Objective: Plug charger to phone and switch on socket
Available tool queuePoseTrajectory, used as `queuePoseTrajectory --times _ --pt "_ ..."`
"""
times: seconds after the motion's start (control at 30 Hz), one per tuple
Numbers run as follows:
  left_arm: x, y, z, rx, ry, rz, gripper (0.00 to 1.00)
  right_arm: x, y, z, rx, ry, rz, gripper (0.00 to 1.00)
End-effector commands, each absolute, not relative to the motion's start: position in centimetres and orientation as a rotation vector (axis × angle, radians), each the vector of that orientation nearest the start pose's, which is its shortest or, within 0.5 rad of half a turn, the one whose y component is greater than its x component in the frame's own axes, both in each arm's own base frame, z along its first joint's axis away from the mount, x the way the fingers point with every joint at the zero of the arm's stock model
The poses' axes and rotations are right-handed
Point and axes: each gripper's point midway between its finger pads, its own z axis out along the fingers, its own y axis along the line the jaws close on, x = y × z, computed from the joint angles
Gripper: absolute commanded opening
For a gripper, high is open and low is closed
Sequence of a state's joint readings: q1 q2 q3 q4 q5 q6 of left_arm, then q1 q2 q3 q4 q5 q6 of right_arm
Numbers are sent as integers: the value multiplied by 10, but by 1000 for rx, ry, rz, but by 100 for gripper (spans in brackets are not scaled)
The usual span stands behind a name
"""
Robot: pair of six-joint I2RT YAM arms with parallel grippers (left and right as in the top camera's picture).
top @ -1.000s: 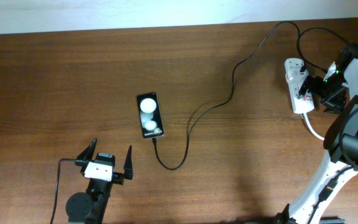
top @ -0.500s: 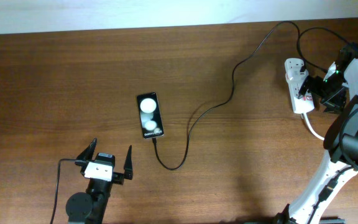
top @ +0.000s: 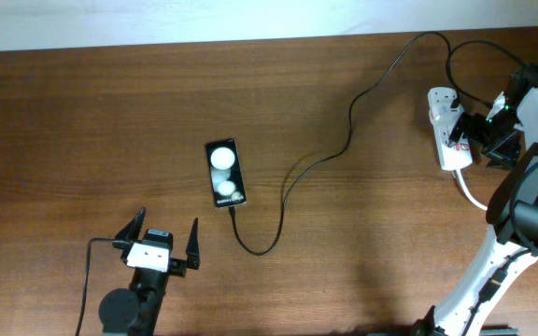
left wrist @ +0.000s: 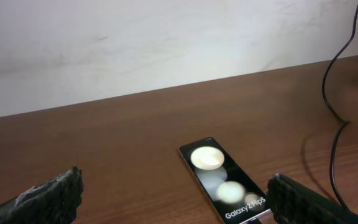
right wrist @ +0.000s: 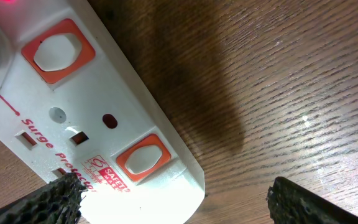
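The black phone lies flat at centre left, screen up with two round reflections; it also shows in the left wrist view. The thin black charger cable runs from the phone's near end, loops, and goes up and right to the white socket strip. Its tip meets the phone's near edge. My left gripper is open and empty, below and left of the phone. My right gripper is open just above the socket's near end. The strip shows two orange switches and a red glow at its upper-left edge.
A thick white cord leaves the socket's near end toward the right arm's base. The back table edge and a pale wall lie beyond the phone. Bare brown wood lies beside the strip.
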State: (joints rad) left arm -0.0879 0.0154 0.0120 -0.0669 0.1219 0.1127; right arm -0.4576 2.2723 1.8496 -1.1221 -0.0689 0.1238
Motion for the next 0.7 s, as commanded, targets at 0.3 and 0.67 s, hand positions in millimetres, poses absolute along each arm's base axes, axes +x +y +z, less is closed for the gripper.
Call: queuePoseTrajectory --times 0.3,0.67 --pt "242 -41 159 259 1619 -62 99 447 -93 155 466 2763 43 99" --pt "242 -41 159 259 1619 -62 99 438 2 245 156 2592 101 99"
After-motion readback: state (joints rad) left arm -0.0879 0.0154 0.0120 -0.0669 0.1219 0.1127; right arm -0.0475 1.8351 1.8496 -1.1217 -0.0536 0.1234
